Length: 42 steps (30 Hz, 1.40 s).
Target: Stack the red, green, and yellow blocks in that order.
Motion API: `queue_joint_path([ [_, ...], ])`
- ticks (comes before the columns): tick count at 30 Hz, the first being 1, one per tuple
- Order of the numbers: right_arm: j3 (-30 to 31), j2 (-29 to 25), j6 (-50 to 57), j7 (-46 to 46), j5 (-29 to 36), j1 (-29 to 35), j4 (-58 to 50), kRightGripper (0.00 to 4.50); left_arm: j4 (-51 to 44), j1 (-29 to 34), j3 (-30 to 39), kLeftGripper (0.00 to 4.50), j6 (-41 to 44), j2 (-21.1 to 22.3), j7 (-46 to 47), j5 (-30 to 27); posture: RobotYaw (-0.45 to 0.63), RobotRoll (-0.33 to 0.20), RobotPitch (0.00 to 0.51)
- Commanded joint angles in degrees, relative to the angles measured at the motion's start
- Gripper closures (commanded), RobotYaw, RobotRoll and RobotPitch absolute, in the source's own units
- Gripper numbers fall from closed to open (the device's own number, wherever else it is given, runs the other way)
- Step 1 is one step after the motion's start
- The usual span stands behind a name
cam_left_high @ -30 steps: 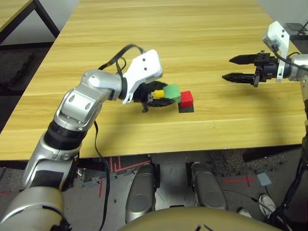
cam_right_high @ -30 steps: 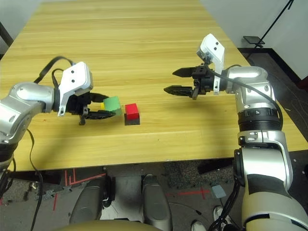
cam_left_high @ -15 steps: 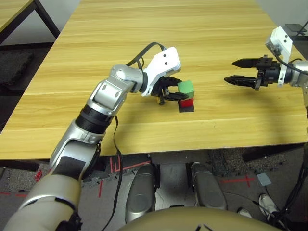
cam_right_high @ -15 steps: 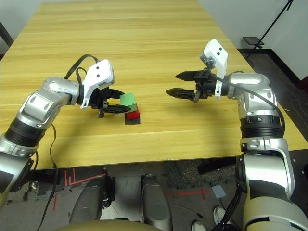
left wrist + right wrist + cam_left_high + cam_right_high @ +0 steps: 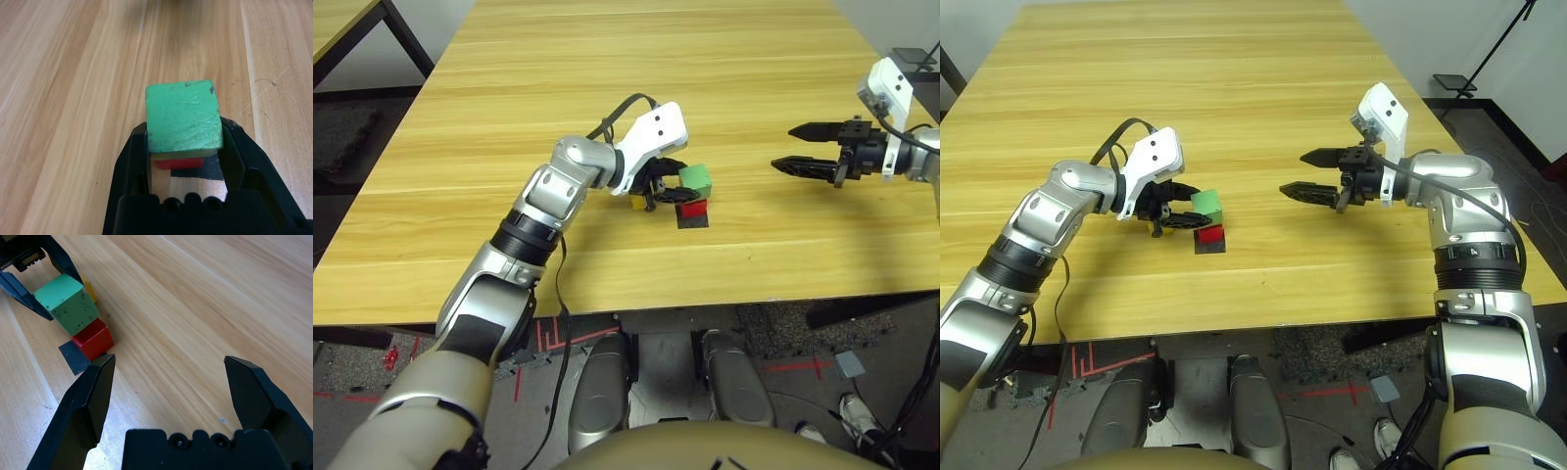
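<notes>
open bare tabletop (image 5: pixel 734 108) between green block (image 5: pixel 183 117) and right gripper (image 5: pixel 1310 174), left gripper (image 5: pixel 1197 206) blocking the green block's left side, yellow block (image 5: pixel 638 203) crowded beside it

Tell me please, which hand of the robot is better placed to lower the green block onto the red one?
The left hand, I judge: it grips the green block right above the red block. The right hand is open and off to the side.
</notes>
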Motion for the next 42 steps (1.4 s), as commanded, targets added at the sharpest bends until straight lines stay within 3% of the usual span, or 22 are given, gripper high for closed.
queue_joint_path([
  [1, -0.74, -0.22, 0.51, -0.44, 1.25, 0.69, -1.42, 0.00, 0.37, 0.00, -0.83, 2.45, -0.24, -0.31, -0.96, 0.69, 0.19, -0.004, 0.128],
  [28, -1.12, -0.49, 2.37, -2.90, 3.33, 2.91, -4.40, 0.00, 4.11, -0.38, -0.46, 2.45, -1.33, -2.01, -1.45, 2.02, 0.17, -0.001, 0.140],
  [35, -1.22, -0.22, 2.36, -3.05, 3.41, 3.02, -4.39, 0.00, -2.64, -0.49, 2.68, 0.11, 3.15, -0.38, -1.49, -0.90, 0.19, -0.003, 0.132],
  [39, -1.20, 0.09, 2.19, -3.21, 3.40, 2.74, -3.98, 0.00, -11.44, 0.23, 5.80, 0.05, 8.98, 6.68, -3.83, -3.51, 0.20, -0.005, 0.124],
  [42, -1.11, 0.39, 1.90, -3.24, 3.34, 2.42, -3.48, 0.00, -12.82, 2.01, 6.17, 0.05, 8.86, 11.65, -4.91, -3.22, 0.21, -0.006, 0.118],
])
